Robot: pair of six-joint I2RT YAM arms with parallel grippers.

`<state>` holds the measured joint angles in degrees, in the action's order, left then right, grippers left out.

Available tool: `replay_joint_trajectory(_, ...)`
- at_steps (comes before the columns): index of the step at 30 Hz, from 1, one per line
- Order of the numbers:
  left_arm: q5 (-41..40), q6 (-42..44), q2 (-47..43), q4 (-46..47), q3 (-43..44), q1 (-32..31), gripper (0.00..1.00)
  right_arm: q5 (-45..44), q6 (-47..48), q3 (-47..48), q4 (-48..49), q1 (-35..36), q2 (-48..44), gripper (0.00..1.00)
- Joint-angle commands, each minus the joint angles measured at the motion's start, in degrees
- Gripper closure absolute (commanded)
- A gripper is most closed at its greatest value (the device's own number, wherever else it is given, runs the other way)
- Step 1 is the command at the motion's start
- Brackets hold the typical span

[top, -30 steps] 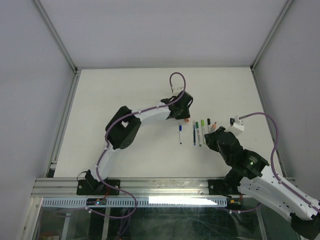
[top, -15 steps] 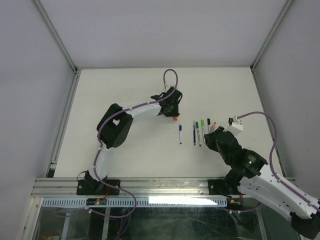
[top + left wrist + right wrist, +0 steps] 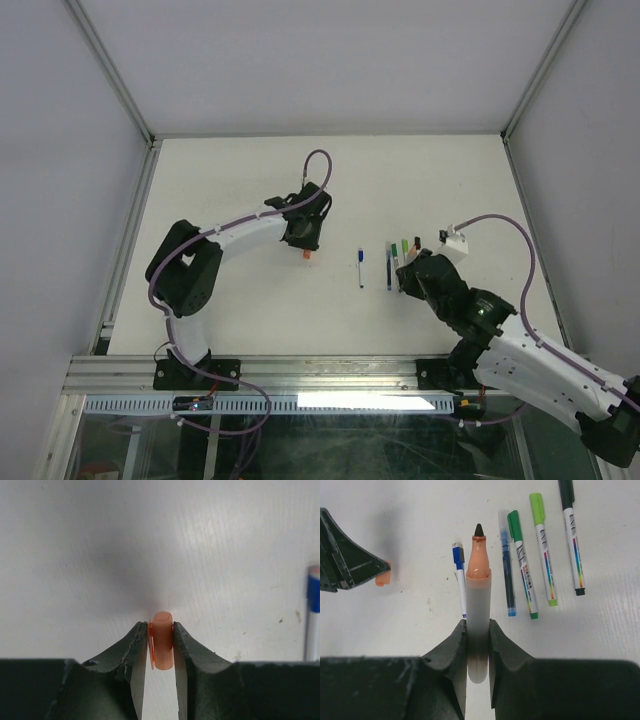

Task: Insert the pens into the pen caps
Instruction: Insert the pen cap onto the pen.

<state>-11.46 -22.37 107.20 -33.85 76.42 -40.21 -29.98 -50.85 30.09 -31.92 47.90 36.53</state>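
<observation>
Clamped the left tool (image 3: 160,626) on a stubby orange cap (image 3: 162,650), over the white surface (image 3: 75,555), left of the pen row. Gripped an orange pen (image 3: 477,575) by its pale barrel in the right tool (image 3: 477,625), closed tight on it, dark tip bared and pointing far. Held cap and orange pen well apart (row's leftmost pen between them, seen from above). Counted five more pens flat on the surface, roughly parallel: blue-ended (image 3: 458,560), blue-barrelled (image 3: 507,575), dark green (image 3: 522,565), light green (image 3: 542,550), and black (image 3: 571,535) farthest right.
</observation>
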Motion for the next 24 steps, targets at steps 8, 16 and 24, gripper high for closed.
replay_joint_trajectory(8, 0.8, 0.6, -4.2, -1.3, -6.2, -3.0, 0.7, 3.2, 1.4, 0.5, 6.1, -0.2, 2.8, 1.0)
replay_joint_trajectory(16, 1.4, -0.3, -2.8, -1.2, -7.5, -3.4, 0.66, 3.4, 1.3, 0.5, 5.7, -0.2, 2.5, 1.0)
replay_joint_trajectory(24, 2.1, -0.4, -0.8, -1.0, -7.6, -3.4, 0.66, 3.5, 1.3, 0.6, 5.3, -0.2, 2.4, 1.0)
